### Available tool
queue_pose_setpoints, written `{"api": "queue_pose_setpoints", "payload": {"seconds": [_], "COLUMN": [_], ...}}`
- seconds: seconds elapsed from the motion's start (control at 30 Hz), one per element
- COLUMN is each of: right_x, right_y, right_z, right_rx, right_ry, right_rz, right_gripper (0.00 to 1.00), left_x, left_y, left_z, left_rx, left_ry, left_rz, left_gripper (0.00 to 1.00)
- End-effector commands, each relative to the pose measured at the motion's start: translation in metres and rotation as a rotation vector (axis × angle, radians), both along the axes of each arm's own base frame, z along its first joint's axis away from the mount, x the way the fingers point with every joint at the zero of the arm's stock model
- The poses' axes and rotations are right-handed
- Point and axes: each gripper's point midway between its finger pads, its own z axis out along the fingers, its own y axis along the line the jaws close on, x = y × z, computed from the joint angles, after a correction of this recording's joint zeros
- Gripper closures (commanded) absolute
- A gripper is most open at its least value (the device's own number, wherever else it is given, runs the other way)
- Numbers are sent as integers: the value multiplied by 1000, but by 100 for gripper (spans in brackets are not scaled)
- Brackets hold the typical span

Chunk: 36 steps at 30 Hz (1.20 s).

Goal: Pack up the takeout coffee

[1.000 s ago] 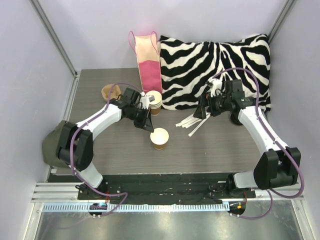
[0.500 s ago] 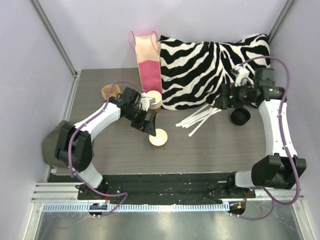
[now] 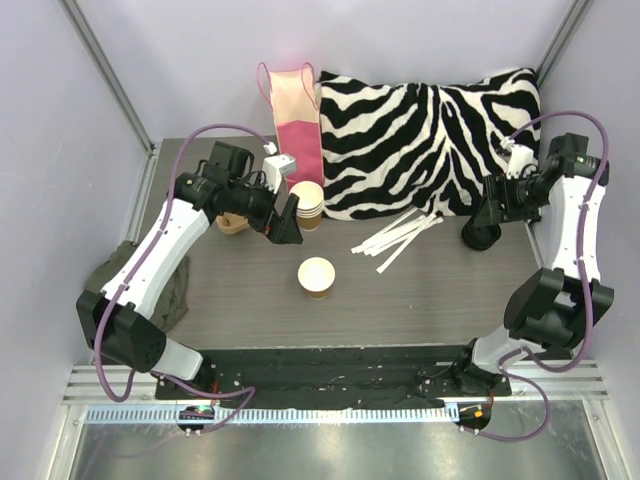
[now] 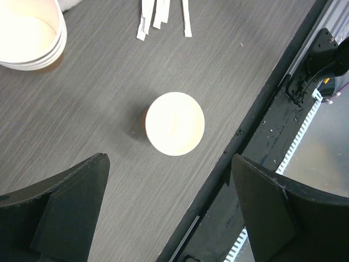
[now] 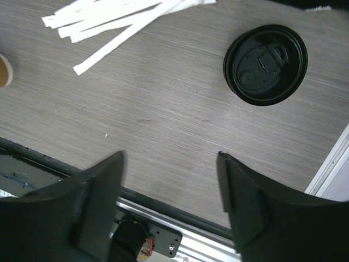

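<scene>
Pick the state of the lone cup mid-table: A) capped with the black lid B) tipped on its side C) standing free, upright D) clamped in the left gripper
C: the cup stands upright and open-topped on the table, below the open left gripper, with no finger touching it.

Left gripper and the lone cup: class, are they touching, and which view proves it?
Apart. The left wrist view shows the cup standing alone, with bare table between it and both fingers of the open left gripper.
</scene>
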Motion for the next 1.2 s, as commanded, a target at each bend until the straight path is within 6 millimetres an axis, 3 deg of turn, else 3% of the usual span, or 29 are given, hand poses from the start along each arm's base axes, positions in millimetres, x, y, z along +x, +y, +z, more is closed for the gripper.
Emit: {"api": "queue_pose_setpoints", "payload": {"seconds": [0.0,0.1,0.23,0.57,0.9,1.17], "right_x": [15,27,43,72,76,75], "right_y": [-24,-31,-37,-41,-34,-30], "right_z": [-32,-52,-68,-97,-121,-128], "right_rx": [-67,-57,-57,-73,-70,-57], "right_ry": [81,136,178,208,260,278], "right_rz": [-12,-16,-27,-56,-26,-18], "right_gripper": [31,38,39,46,48,60], "left_x": [-8,-13,-15,-15,-10,-11], "left_y": [-4,-4,-2,-7,-11,-12], "left_z": [-10,-15,-21,-31,-32,-37], "left_rx": [-14,-24,-19,-38,-50,-48], "left_ry": [52,63,59,111,137,153], "left_rz": [-34,-45,-46,-24,-30,-30], "left_gripper": [0,0,0,0,0,0]}}
